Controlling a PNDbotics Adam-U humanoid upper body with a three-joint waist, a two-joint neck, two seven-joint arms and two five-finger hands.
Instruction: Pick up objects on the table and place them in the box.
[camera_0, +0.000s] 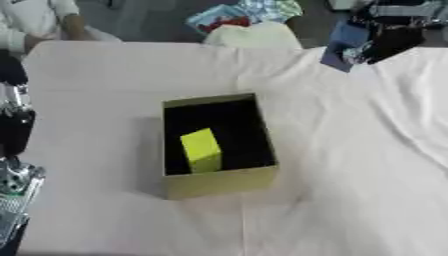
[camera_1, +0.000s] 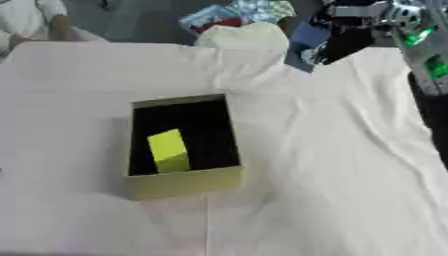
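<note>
Already inside: a yellow block sits in the open box on the cloth-covered table.

An olive-green rectangular cardboard box (camera_0: 219, 182) with a dark, matte interior stands near the middle of a table draped in a white, softly creased cloth (camera_0: 350, 150). A bright yellow rectangular block (camera_0: 201, 150) with smooth faces lies in its near half, tilted, close to the front wall. The robot's right hand (camera_1: 346, 42), black with silver metal parts, is at the table's far right edge, with a dark-blue block (camera_1: 308, 36) at it; I cannot tell whether its fingers are closed round that object. The left arm's black and silver metal shows at the left edge, but its hand's state cannot be made out.
</note>
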